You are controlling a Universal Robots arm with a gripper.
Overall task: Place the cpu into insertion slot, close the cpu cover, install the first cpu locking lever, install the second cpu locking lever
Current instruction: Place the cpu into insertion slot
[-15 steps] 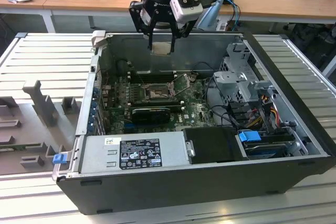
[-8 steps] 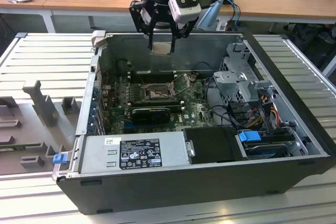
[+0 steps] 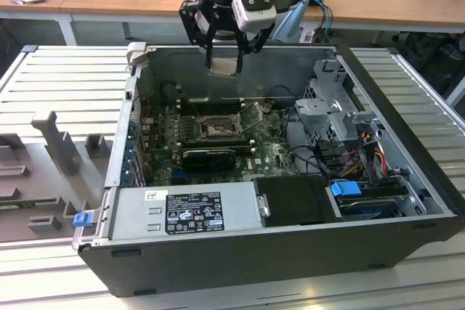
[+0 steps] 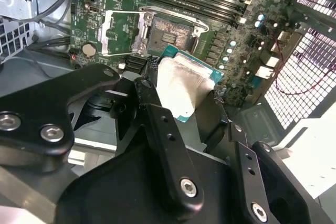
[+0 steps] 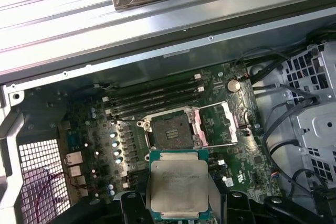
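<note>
Two black fingers (image 4: 160,129) are clamped on the edges of the cpu (image 5: 178,184), holding it in the air above the open computer case (image 3: 240,252), pale metal face toward both wrist views. Below, on the green motherboard (image 5: 247,166), the insertion slot (image 5: 170,131) lies bare, the cpu cover (image 5: 229,121) swung open beside it

Pale silvery-grey face with green rim on cpu (image 5: 178,182). Black frame, dark centre on slot (image 5: 170,128). Silvery cover (image 5: 200,125). Green board (image 5: 247,156). Black gripper (image 3: 225,63). Dark grey case (image 3: 218,259).
</note>
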